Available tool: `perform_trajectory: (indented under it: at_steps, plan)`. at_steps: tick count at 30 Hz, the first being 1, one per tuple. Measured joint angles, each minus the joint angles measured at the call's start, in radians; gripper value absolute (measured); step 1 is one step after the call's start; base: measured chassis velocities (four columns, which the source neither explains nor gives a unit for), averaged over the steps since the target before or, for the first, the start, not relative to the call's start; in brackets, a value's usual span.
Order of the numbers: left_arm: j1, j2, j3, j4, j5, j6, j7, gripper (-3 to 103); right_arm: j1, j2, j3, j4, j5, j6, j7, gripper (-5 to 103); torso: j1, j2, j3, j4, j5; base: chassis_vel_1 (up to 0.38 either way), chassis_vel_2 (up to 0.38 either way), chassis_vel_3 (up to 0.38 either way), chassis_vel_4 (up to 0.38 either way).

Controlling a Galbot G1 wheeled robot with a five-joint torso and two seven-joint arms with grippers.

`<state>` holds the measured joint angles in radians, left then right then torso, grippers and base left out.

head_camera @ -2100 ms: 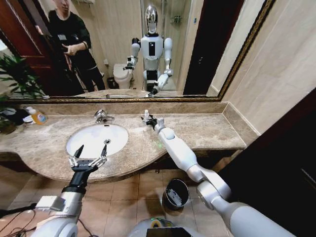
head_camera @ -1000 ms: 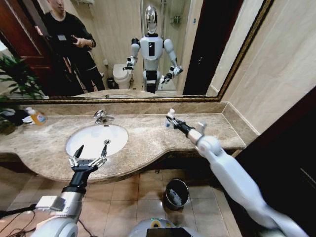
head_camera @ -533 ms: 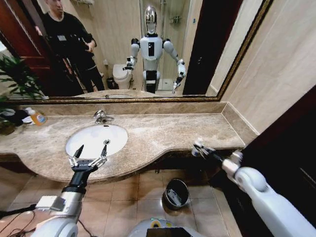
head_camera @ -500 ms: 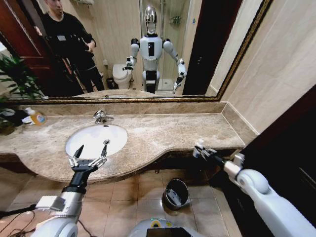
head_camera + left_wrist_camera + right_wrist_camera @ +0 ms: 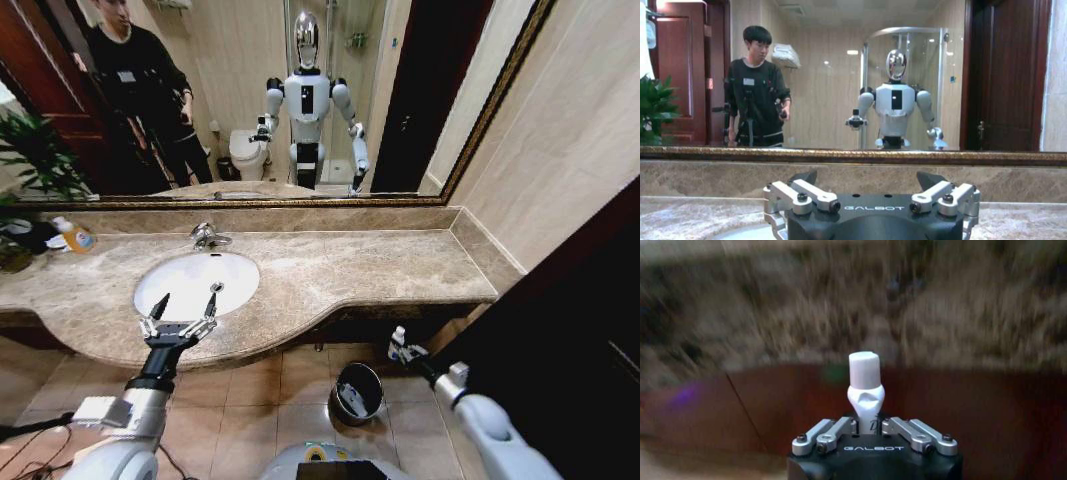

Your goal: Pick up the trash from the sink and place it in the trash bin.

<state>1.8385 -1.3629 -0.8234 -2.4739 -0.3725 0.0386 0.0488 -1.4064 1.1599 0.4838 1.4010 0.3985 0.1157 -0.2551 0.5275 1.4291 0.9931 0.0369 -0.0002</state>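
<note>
Below the front edge of the marble counter [image 5: 330,275], off its right end, the right gripper [image 5: 398,347] hangs above the tiled floor [image 5: 250,400], just beside and slightly higher than the black trash bin [image 5: 357,392]. Its fingers are closed on a small white tube [image 5: 398,335]; in the right wrist view the tube [image 5: 865,385] stands straight out from between the pinched fingers [image 5: 830,432], capped end foremost, while its lower end is hidden between them. Behind the tube the background is smeared, and only brown stone above dark wood can be made out. The bin holds something pale inside, too small to identify. At the near rim of the white sink [image 5: 195,282] the left gripper [image 5: 180,318] hovers with its fingers spread wide and nothing between them; in the left wrist view its fingertips [image 5: 802,176] are partly hidden behind the gripper body, and the basin shows as a pale sliver at the frame edge. The basin looks bare. An orange soap bottle [image 5: 74,235] stands far left on the counter, near a plant [image 5: 35,150] cut off by the frame.
</note>
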Motion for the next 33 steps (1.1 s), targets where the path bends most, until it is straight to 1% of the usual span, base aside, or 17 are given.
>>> perform_trajectory:
  at_steps: [1,2,4,5,8,9,10,14,19,21,22,26,27,29,31,32,33]
  plan:
    - [0.000,0.000,0.000,0.000,0.000,0.000,0.000,100,0.000,0.000,0.000,0.000,0.000,0.000,0.000,15,0.000,0.000,0.000,0.0000,0.0000,0.000,0.000,0.000,0.000]
    - [0.000,0.000,0.000,0.000,0.000,0.000,0.000,100,0.012,0.017,-0.016,-0.032,-0.015,0.009,0.024,15,0.000,0.000,0.000,-0.0001,0.0002,0.000,0.000,0.000,0.000]
    - [0.000,0.000,0.000,0.000,0.000,0.000,0.000,100,0.049,0.063,-0.062,-0.121,-0.060,0.051,0.094,15,0.000,0.000,0.000,-0.0001,-0.0001,0.000,0.000,0.000,0.000]
    - [0.000,0.000,0.000,0.000,0.000,0.000,0.000,100,0.049,0.063,-0.062,-0.121,-0.060,0.051,0.094,15,0.000,0.000,0.000,-0.0001,-0.0001,0.000,0.000,0.000,0.000]
    - [0.000,0.000,0.000,0.000,0.000,0.000,0.000,100,0.096,0.112,-0.119,-0.235,-0.098,0.095,0.176,15,0.000,0.000,0.000,0.0000,0.0002,0.000,0.000,0.000,0.000]
    - [0.000,0.000,0.000,0.000,0.000,0.000,0.000,100,0.105,0.123,-0.129,-0.262,-0.101,0.101,0.186,15,0.000,0.000,0.000,0.0000,0.0000,0.000,0.000,0.000,0.000]
    - [0.000,0.000,0.000,0.000,0.000,0.000,0.000,100,0.105,0.123,-0.129,-0.262,-0.101,0.101,0.186,15,0.000,0.000,0.000,0.0000,0.0000,0.000,0.000,0.000,0.000]
    - [0.000,0.000,0.000,0.000,0.000,0.000,0.000,100,0.143,0.168,-0.147,-0.346,-0.113,0.123,0.189,15,0.000,0.000,0.000,-0.0001,0.0002,0.000,0.000,0.000,0.000]
    - [0.000,0.000,0.000,0.000,0.000,0.000,0.000,100,0.159,0.190,-0.156,-0.384,-0.129,0.125,0.176,14,0.000,0.000,0.000,0.0000,0.0001,0.000,0.000,0.000,0.000]
    - [0.000,0.000,0.000,0.000,0.000,0.000,0.000,100,0.160,0.194,-0.161,-0.408,-0.143,0.126,0.150,24,0.000,0.000,0.000,-0.0001,0.0000,0.000,0.000,0.000,0.000]
    - [0.000,0.000,0.000,0.000,0.000,0.000,0.000,100,0.160,0.194,-0.161,-0.408,-0.143,0.126,0.150,24,0.000,0.000,0.000,-0.0001,0.0000,0.000,0.000,0.000,0.000]
    - [0.000,0.000,0.000,0.000,0.000,0.000,0.000,100,0.158,0.195,-0.159,-0.417,-0.144,0.127,0.138,46,0.000,0.000,0.000,-0.0001,0.0001,0.000,0.000,0.000,0.000]
    - [0.000,0.000,0.000,0.000,0.000,0.000,0.000,100,0.158,0.195,-0.159,-0.417,-0.144,0.127,0.138,46,0.000,0.000,0.000,-0.0001,0.0001,0.000,0.000,0.000,0.000]
    - [0.000,0.000,0.000,0.000,0.000,0.000,0.000,100,0.155,0.189,-0.156,-0.402,-0.140,0.124,0.137,57,0.000,0.000,0.000,-0.0001,0.0002,0.000,0.000,0.000,0.000]
    - [0.000,0.000,0.000,0.000,0.000,0.000,0.000,100,0.154,0.185,-0.154,-0.396,-0.138,0.122,0.137,57,0.000,0.000,0.000,-0.0001,0.0002,0.000,0.000,0.000,0.000]
    - [0.000,0.000,0.000,0.000,0.000,0.000,0.000,100,0.151,0.178,-0.153,-0.387,-0.135,0.118,0.136,68,0.000,0.000,0.000,-0.0001,0.0002,0.000,0.000,0.000,0.000]
    - [0.000,0.000,0.000,0.000,0.000,0.000,0.000,100,0.149,0.172,-0.152,-0.380,-0.131,0.116,0.136,68,0.000,0.000,0.000,-0.0001,0.0001,0.000,0.000,0.000,0.000]
